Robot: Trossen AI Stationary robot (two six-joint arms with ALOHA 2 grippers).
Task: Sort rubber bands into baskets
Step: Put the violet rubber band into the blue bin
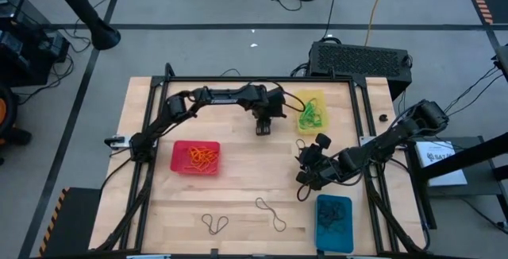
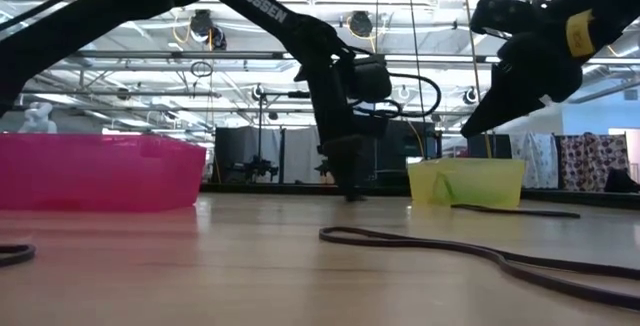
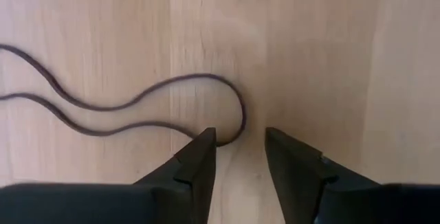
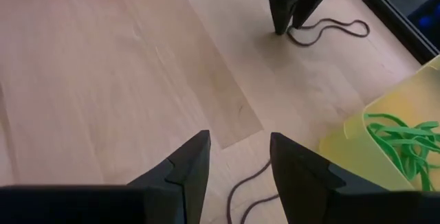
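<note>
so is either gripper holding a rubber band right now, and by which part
Neither. The left gripper is open at the table, at one end of a dark rubber band. The right gripper is open and empty.

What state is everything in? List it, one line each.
left gripper: jaws open, low over the table, at the end of a dark rubber band.
right gripper: jaws open, raised above the table.
red basket: holds orange bands.
yellow basket: holds green bands.
blue basket: holds dark bands.
three more dark bands: loose on the table.
</note>
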